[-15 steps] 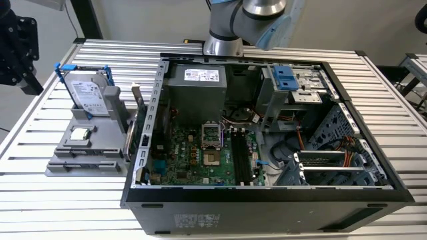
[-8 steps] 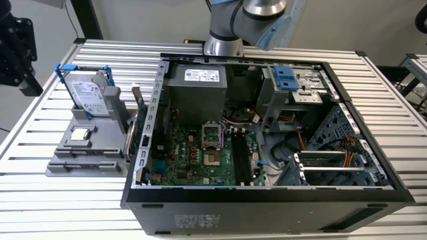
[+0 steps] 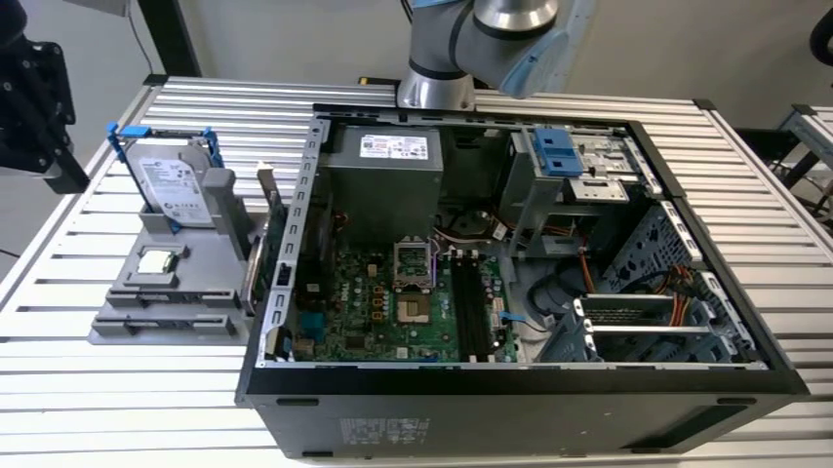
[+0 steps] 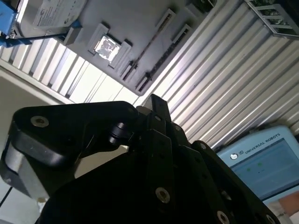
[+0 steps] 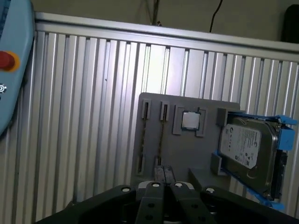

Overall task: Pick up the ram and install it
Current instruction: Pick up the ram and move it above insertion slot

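The ram (image 5: 160, 137) stands on its long edge in the grey holder (image 5: 187, 154), a thin dark stick between two pairs of slotted posts; it also appears on edge in the second wrist view (image 4: 150, 43). In the exterior view the ram (image 3: 268, 207) is a thin strip at the holder's side nearest the camera. My gripper (image 5: 163, 173) hangs well above the holder with its black fingertips (image 5: 159, 173) pressed together and nothing between them. Its tip (image 4: 157, 101) juts over the ribbed table. The black memory slots (image 3: 471, 310) lie on the motherboard (image 3: 377, 312).
A silver hard drive (image 3: 174, 180) in a blue frame and a small square chip (image 3: 159, 261) sit in the same holder. The open computer case (image 3: 521, 380) fills the table's middle. A light blue pendant (image 4: 261, 158) lies off to one side.
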Motion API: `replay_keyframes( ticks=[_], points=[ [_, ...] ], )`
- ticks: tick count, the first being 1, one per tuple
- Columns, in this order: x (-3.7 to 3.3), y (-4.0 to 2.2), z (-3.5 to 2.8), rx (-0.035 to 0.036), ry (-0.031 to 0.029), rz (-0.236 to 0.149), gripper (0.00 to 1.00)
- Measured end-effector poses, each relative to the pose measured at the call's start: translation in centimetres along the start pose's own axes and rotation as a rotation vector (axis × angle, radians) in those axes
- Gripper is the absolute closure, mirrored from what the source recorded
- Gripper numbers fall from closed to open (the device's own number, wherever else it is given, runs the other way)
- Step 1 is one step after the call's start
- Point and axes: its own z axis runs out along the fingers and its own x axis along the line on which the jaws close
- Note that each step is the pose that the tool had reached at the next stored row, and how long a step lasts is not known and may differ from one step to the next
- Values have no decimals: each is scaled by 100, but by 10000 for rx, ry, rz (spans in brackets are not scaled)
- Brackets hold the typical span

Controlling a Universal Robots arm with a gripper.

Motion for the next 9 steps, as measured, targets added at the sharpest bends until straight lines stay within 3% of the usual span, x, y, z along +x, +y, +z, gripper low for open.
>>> replay_keyframes(
  ticks=[9],
  points=[
    [5, -46, 34, -1, 8, 2, 100]
  ],
)
